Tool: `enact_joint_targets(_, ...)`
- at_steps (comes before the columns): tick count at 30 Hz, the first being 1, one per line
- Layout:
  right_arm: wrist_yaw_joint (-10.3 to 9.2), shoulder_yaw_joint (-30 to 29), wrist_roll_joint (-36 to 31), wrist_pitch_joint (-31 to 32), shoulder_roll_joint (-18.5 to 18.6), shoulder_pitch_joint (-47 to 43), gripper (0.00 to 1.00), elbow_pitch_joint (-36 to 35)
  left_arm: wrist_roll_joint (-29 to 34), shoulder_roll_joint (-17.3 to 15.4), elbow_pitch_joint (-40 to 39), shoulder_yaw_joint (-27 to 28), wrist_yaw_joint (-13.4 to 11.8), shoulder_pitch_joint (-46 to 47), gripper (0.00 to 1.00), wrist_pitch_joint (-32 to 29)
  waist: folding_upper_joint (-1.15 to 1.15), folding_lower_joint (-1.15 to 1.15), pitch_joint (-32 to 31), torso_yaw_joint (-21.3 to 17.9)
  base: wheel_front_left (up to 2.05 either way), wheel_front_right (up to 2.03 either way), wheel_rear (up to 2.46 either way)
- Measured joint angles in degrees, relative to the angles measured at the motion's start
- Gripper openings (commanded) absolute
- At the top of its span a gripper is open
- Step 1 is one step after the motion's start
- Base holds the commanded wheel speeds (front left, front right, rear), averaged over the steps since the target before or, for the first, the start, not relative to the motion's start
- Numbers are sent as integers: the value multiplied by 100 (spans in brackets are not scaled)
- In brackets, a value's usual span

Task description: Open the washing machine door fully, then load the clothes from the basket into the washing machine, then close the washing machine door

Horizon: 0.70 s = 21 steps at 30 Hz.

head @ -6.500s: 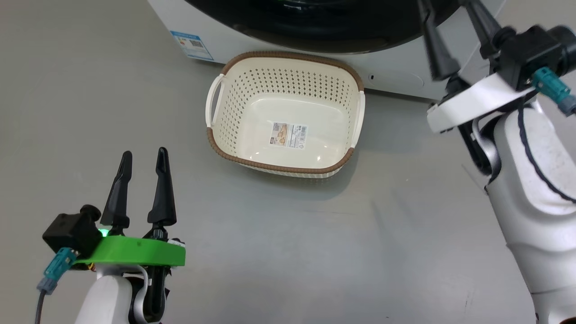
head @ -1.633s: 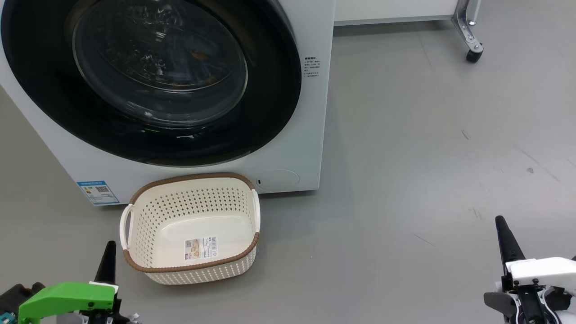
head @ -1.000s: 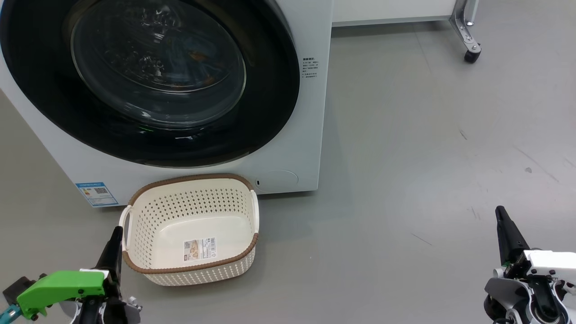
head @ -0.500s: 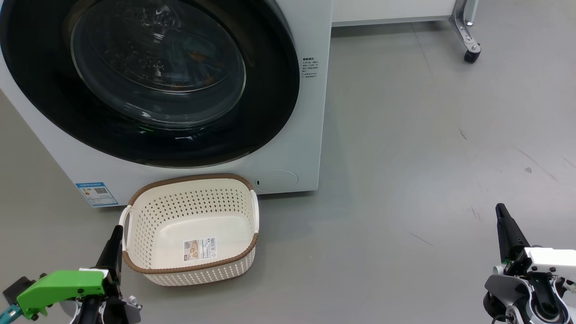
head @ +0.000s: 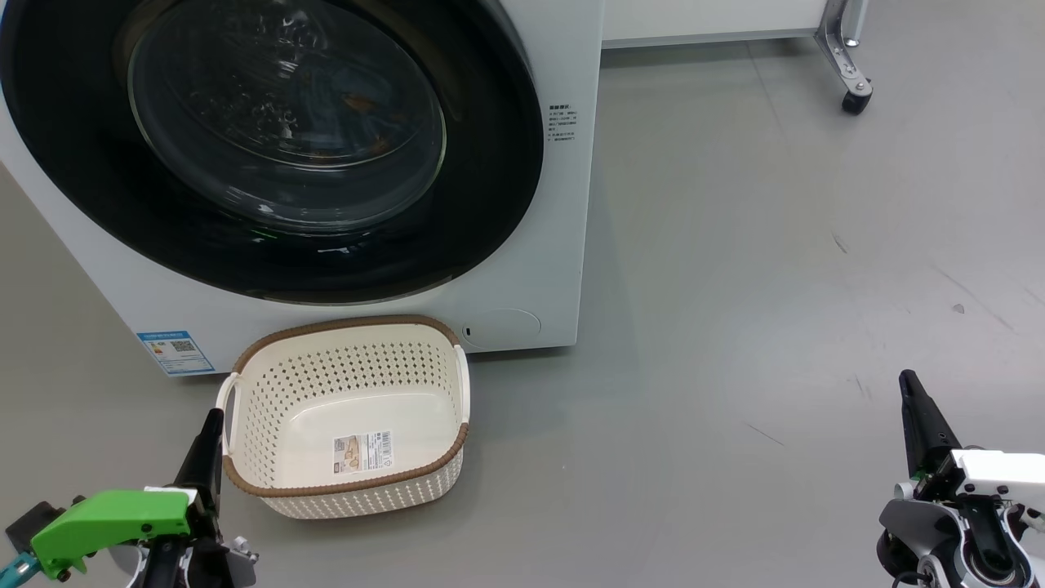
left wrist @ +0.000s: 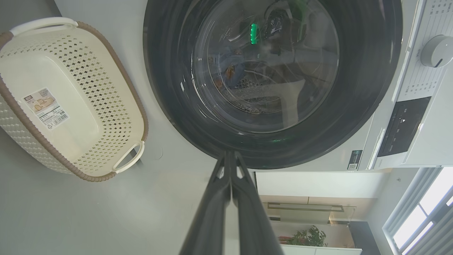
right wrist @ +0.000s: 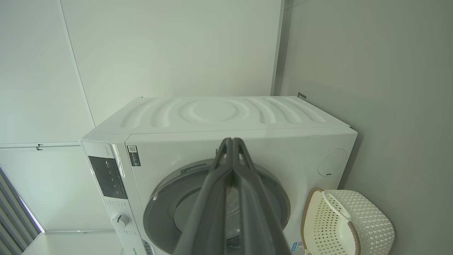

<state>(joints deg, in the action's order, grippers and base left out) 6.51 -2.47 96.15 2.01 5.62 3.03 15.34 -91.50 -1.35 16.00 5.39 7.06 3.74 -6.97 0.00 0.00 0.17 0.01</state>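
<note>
The washing machine [head: 563,204] stands at the left with its door [head: 490,163] shut flat against the front. Through the door glass, bits of blue and orange clothes [left wrist: 230,72] show inside the drum. The basket [head: 343,321] sits on the floor against the machine's base, holding nothing but its label. My left gripper [head: 211,420] is shut, low down, just left of the basket's near corner. Far to the right my right gripper [head: 906,382] hovers over bare floor, shut. In the wrist views the left gripper [left wrist: 230,156] and the right gripper [right wrist: 231,141] each have their fingers pressed together with nothing between them.
A castor leg [head: 853,82] of a white unit stands at the back right. Grey floor stretches wide to the right of the machine. The control panel and its dial [left wrist: 437,56] are on the machine's upper front.
Nothing has visibly moved over the last second. Several seconds ago the head camera looked lower at the basket, and the left gripper's fingers stood apart; they are now together.
</note>
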Motion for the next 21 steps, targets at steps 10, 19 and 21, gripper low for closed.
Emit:
enact_joint_targets(10,0,-4,0,1,-2,2,0,15,-14,0,-2,-4,0,0,0,4,0,0,0,0,0,0,0)
enact_joint_targets(19,1,-16,0,19,-3,3,0,23,-14,0,-4,-10,0,0,0,4,0,0,-1,-1,0,0,0)
enact_joint_targets(21,1,-18,0,19,-3,3,0,24,-14,0,-5,-10,0,0,0,4,0,0,0,-1,0,0,0)
